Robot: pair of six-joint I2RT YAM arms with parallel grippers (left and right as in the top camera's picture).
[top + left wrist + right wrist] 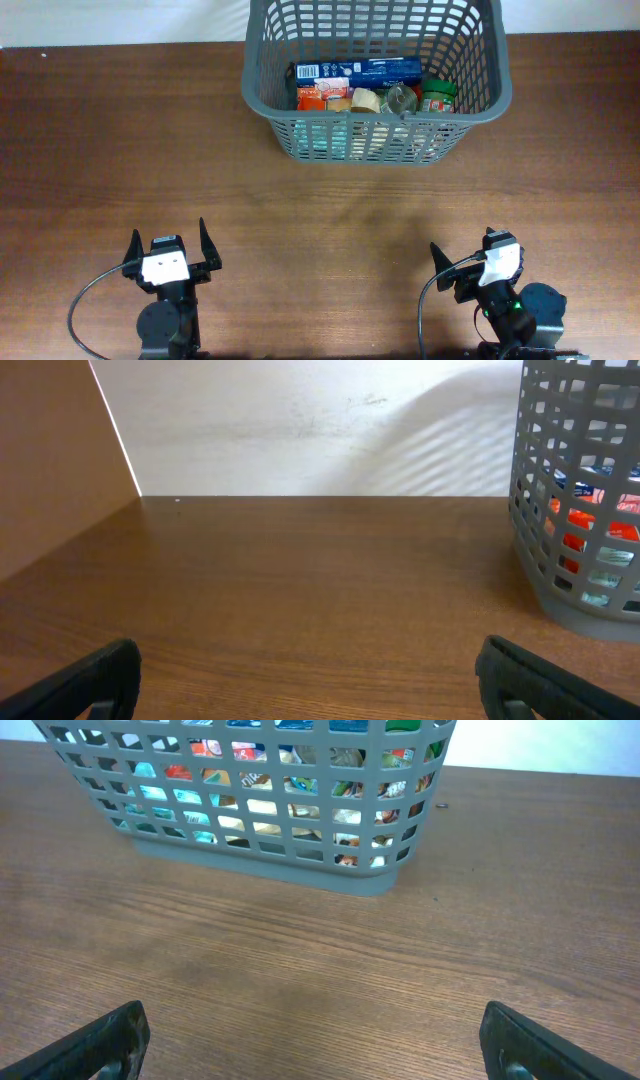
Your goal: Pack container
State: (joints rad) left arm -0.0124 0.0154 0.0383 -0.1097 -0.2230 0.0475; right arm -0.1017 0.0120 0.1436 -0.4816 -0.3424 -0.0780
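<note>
Resting at far left: the left gripper (170, 238) sat low by the near edge of the tabletop (300, 220), pointing toward the far side.
Left jaws: they were spread wide apart with nothing between them. In the left wrist view, the two dark fingers (95, 680) stood at the bottom corners over brown wood grain.
Cable: a black cable (85, 300) looped out from the left arm's base.
Container: the grey slotted container (250, 85) stood upright at the far edge of the tabletop, right of centre and well apart from both arms. It showed at the right edge of the left wrist view and across the top of the right wrist view.
Contents, left to right: a red-orange packet (312, 97) lay at the left end. A pale round item (365, 100) came next, then a clear jar (400, 98), then a green-lidded jar (438, 97). A long blue box (360, 70) lay behind them against the far wall.
Right gripper: the right gripper (480, 262) sat low at the near right, turned slightly on its base.
Right jaws: they were wide apart and held nothing, the fingers at the bottom corners of the right wrist view.
</note>
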